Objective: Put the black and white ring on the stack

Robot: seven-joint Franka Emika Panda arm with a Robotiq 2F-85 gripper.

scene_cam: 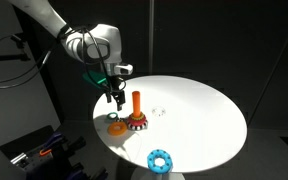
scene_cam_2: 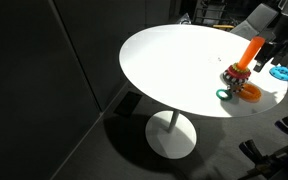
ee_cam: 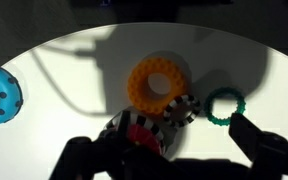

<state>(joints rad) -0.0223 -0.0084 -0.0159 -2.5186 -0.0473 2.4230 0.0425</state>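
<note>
round white table (scene_cam: 204, 110) against a dark room, shown in both exterior views and in the wrist view. the arm (scene_cam: 59, 28) enters from the far left in an exterior view. its end effector (scene_cam: 114, 97) hangs pointing down just left of the stack (scene_cam: 137, 108), above a flat orange ring (scene_cam: 115, 125). the stack is an upright orange peg on a wider red base with dark and white toothed edging, and it stands on the left part of the table.

in the wrist view the fingers (ee_cam: 269, 150) of the end effector stand wide apart along the bottom edge, released and grasping nothing. the red base shows low in the picture between them. the black and white ring (ee_cam: 181, 110) sits at the rim of that base, off to the side of the peg. it lies just right of the orange ring and just left of a small green ring (ee_cam: 223, 106) in this view. whether it rests on the base or only leans against it cannot be told.

a blue ring (scene_cam: 160, 160) lies flat by the near edge of the table, well apart from the stack.
</note>
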